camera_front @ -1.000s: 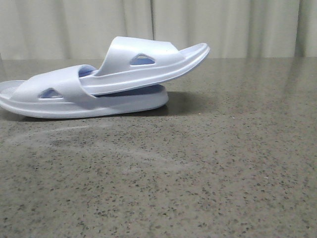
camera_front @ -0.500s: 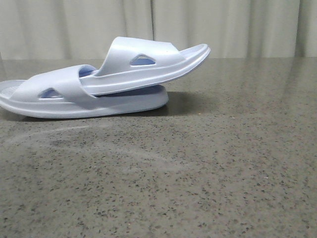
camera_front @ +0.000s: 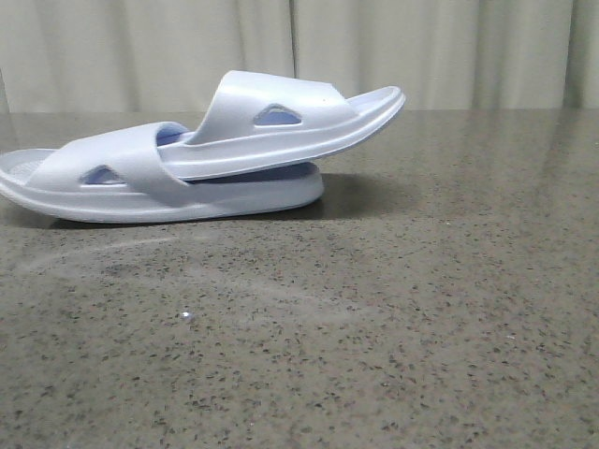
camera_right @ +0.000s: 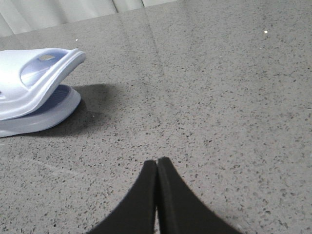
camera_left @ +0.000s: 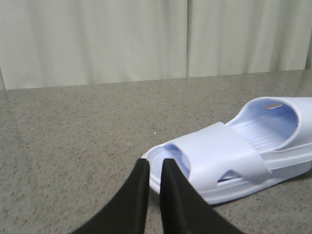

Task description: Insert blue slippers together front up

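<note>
1. Two blue slippers [camera_front: 201, 159], nested: the upper one tucked under the lower one's strap and tilted up to the right, the lower flat on the speckled grey table [camera_front: 393, 318], left of centre.
2. Left gripper [camera_left: 153, 168]: fingers nearly together, a narrow gap between them, empty, just beside a slipper's end.
3. Right gripper [camera_right: 156, 165]: fingers pressed together, empty, well apart from the pair.
4. Pale curtain [camera_front: 421, 47] behind.

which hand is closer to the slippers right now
Left. The left hand sits right at the end of the blue slippers, its tips almost at the lower slipper, apart from it. The right hand is over bare table, well off to their side.
</note>
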Controlling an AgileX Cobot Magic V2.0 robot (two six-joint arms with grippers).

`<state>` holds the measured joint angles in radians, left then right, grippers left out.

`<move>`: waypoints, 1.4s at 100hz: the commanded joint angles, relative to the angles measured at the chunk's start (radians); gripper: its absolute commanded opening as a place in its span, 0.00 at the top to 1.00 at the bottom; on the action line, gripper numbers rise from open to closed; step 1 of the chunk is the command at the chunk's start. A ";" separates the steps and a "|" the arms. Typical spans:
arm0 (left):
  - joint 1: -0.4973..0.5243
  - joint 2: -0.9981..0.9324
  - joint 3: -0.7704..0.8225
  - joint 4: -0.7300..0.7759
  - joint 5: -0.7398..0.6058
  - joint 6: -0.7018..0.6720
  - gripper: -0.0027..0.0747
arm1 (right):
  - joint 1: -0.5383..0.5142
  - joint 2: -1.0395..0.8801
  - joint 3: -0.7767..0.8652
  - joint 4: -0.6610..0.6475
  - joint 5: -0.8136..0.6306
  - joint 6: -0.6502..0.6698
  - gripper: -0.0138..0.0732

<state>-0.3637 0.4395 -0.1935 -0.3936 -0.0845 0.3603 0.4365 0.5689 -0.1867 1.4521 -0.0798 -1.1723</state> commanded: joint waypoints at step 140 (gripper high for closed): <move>0.248 -0.322 0.207 0.307 0.126 -0.339 0.95 | 0.003 -0.001 -0.027 -0.005 -0.008 -0.012 0.93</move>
<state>-0.1181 0.1103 0.0030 -0.0766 0.1110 0.0307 0.4365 0.5689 -0.1867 1.4531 -0.0777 -1.1741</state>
